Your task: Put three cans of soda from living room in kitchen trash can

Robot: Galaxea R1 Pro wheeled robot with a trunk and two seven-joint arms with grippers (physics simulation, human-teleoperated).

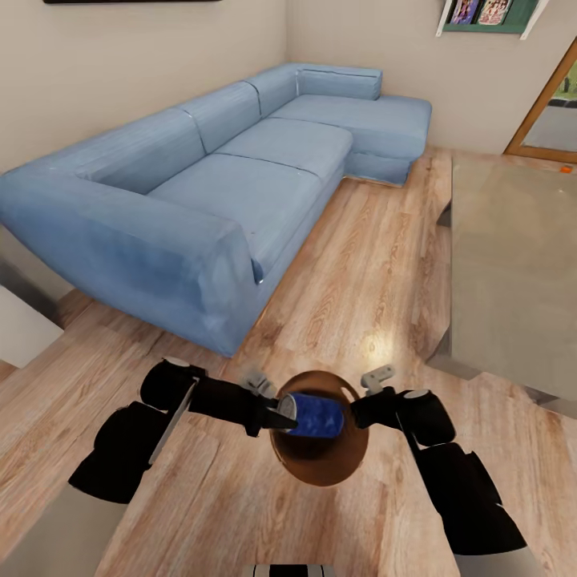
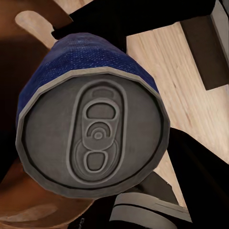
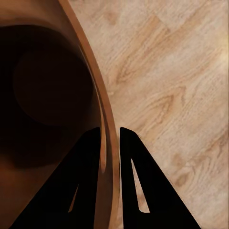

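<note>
A blue soda can [image 1: 316,415] lies on its side over the mouth of the trash can [image 1: 320,473], with my left gripper [image 1: 280,415] shut on it. Its silvery top with the pull tab [image 2: 95,129] faces the left wrist camera, and the bin's brown inside [image 2: 14,71] shows behind it. My right gripper [image 1: 357,413] is shut on the bin's rim [image 3: 102,109], one finger inside and one outside [image 3: 109,130]. The bin's dark wood-toned interior [image 3: 43,95] looks empty. A small orange object [image 1: 566,169], perhaps another can, sits on the table's far end.
The long light-blue corner sofa [image 1: 240,176] runs along the left and back. A glass-topped table [image 1: 513,264] stands at the right, with a wood-framed glass door [image 1: 553,104] behind it. Light wood floor [image 1: 377,264] lies between them. A white furniture edge [image 1: 20,328] is at far left.
</note>
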